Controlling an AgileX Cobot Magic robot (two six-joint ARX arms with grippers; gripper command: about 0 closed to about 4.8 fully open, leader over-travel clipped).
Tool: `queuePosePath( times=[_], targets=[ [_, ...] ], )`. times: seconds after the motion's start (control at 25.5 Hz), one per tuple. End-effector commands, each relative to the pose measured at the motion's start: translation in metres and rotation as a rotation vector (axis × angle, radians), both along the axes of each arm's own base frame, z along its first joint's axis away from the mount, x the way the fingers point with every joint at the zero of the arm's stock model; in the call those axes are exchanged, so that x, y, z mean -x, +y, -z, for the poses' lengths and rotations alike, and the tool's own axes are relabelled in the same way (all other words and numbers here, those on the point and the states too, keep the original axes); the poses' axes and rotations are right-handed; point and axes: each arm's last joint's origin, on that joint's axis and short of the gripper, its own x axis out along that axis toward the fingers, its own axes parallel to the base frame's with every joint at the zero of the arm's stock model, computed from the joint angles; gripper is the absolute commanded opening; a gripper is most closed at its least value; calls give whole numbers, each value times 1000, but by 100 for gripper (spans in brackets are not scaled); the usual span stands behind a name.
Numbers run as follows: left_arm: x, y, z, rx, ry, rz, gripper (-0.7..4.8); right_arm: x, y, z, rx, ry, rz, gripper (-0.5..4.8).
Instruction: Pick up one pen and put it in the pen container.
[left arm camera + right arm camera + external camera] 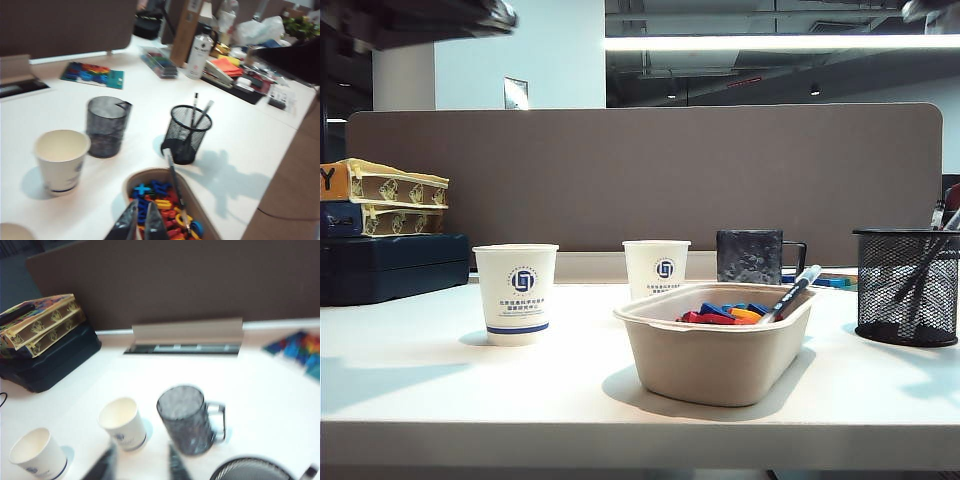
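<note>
Pen (792, 294) in tray (720, 360); mug (750, 257) behind; left hand (142, 224), right hand (140, 464) above.

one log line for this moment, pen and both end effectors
pen: in tray | left end effector: slightly open, high left of tray | right end effector: open, high at far right

Brown partition (650, 170) behind white table (440, 380), strip-lit.

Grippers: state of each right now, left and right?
Left gripper: slightly open, holding nothing, high to the left of the tray of coloured pieces.
Right gripper: open, empty, blurred, above the table at the far right.
</note>
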Motion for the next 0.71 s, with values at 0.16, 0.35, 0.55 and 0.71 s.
queuePosePath(
  times=[0.16,0.35,0.55,0.71],
  targets=[
    [-17,-21,-2,-18,37,56,28,-19,5,15,-72,125,-19,117],
    [-36,-39,-5,-36,68,86,29,-31,16,30,-109,225,-100,117],
    [-50,-47,8,-69,137,86,29,-39,28,43,-117,302,-141,117],
    [-53,-49,16,-87,174,86,29,-43,32,49,-113,334,-149,117]
  ],
)
